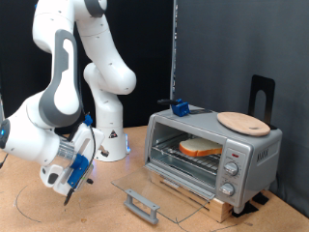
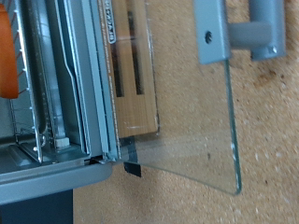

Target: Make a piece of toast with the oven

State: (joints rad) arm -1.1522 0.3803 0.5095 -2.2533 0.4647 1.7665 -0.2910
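Note:
The silver-grey oven [image 1: 256,145] stands at the exterior view's right on a wooden base. Its glass door [image 1: 159,191] is folded down flat and open, with the grey handle [image 1: 142,205] at its front. The piece of toast [image 1: 200,148] lies on the wire rack inside. My gripper [image 1: 70,191] hangs low over the table at the exterior view's left, apart from the door and holding nothing that I can see. In the wrist view the open door [image 2: 192,121], its handle [image 2: 238,33], the rack [image 2: 47,84] and an orange crust edge [image 2: 6,56] show; the fingers do not.
A round light wooden board [image 1: 243,122] and a small blue object [image 1: 180,107] lie on top of the oven. A black stand [image 1: 262,97] rises behind it. The white robot base [image 1: 108,135] stands at the back. The table is brown cork-like board [image 1: 106,208].

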